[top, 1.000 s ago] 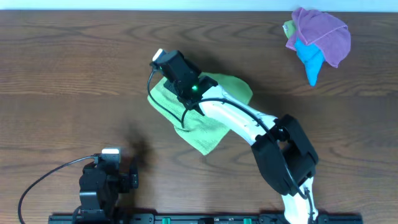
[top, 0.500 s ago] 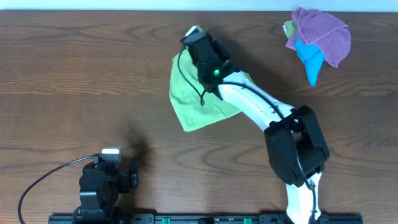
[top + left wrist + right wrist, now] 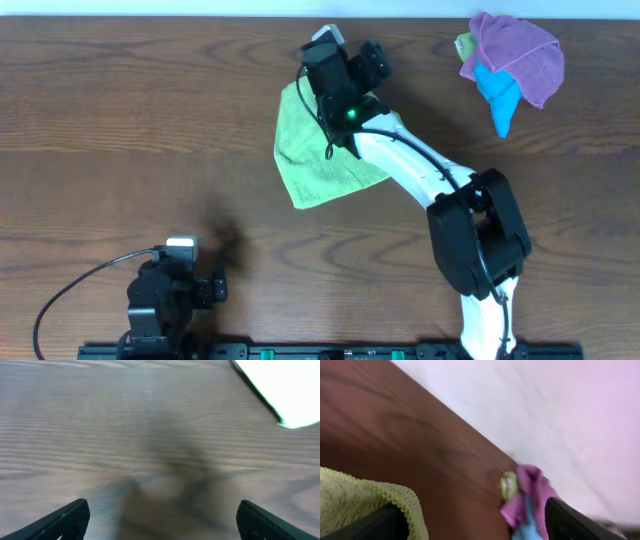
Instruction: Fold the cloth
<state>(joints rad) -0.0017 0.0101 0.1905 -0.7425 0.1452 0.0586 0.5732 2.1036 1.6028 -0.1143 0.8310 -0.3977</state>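
The light green cloth (image 3: 318, 152) lies doubled over on the dark wood table, just left of the middle at the back. My right gripper (image 3: 345, 58) hovers over its far edge, jaws open and holding nothing. In the right wrist view the cloth's looped hem (image 3: 367, 497) drapes against the left finger (image 3: 372, 525), and bare table shows between the fingers of the right gripper (image 3: 475, 527). My left gripper (image 3: 185, 278) rests near the front left, far from the cloth. The left gripper (image 3: 162, 527) stands wide open over bare wood.
A heap of other cloths sits at the back right corner: purple (image 3: 520, 55), blue (image 3: 498, 98) and a bit of green. The same heap (image 3: 527, 497) shows in the right wrist view. The table's far edge (image 3: 200, 17) runs close behind the right gripper.
The right gripper carried the cloth's edge from the left toward the back, dragging the whole cloth along, then opened and let go. The left arm stayed put.
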